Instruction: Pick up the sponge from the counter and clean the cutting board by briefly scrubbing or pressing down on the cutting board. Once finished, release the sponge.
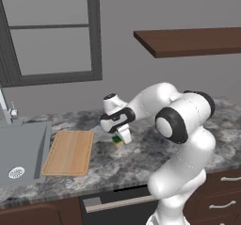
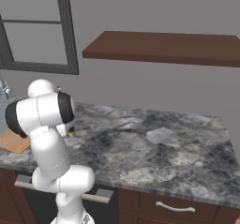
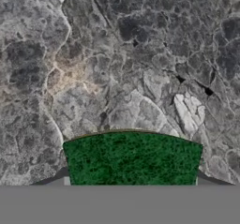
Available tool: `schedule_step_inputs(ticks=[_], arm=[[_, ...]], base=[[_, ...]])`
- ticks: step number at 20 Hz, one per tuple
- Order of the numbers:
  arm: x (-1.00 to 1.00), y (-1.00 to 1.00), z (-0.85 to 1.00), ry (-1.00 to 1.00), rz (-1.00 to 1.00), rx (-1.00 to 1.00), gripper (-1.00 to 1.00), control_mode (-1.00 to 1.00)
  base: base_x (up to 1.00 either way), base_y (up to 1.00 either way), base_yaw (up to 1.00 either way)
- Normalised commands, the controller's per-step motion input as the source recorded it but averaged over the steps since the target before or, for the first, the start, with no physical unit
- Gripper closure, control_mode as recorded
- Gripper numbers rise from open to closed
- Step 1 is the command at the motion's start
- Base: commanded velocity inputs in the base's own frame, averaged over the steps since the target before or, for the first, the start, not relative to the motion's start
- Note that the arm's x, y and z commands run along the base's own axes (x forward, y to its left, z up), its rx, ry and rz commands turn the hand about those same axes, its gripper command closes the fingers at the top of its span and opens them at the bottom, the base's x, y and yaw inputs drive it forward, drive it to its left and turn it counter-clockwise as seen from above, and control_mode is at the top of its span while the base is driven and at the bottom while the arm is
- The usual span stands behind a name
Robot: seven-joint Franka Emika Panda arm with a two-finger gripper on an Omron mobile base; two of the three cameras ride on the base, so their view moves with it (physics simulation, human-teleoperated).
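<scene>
Granite counter (image 1: 141, 153), end effector (image 1: 120, 139) clamped on sponge (image 3: 133, 158), green face up, long axis spanning the jaws

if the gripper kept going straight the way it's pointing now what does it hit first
The gripper points down at the counter, with the sponge between its fingers, so the sponge would likely press onto the granite first.

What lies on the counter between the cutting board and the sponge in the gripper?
Nothing: in the left base view, bare counter separates the cutting board from the sponge held in the gripper.
</scene>
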Motion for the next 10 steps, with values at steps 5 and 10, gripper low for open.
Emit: schedule_step_inputs(ticks=[5,10], arm=[[-0.03,-0.04,0.11,0.00,0.00,0.01,-1.00,-1.00],[-0.21,-0.10,0.51,0.00,0.00,0.06,-1.00,-1.00]], base=[[0.00,0.00,0.00],[0.00,0.00,0.00]])
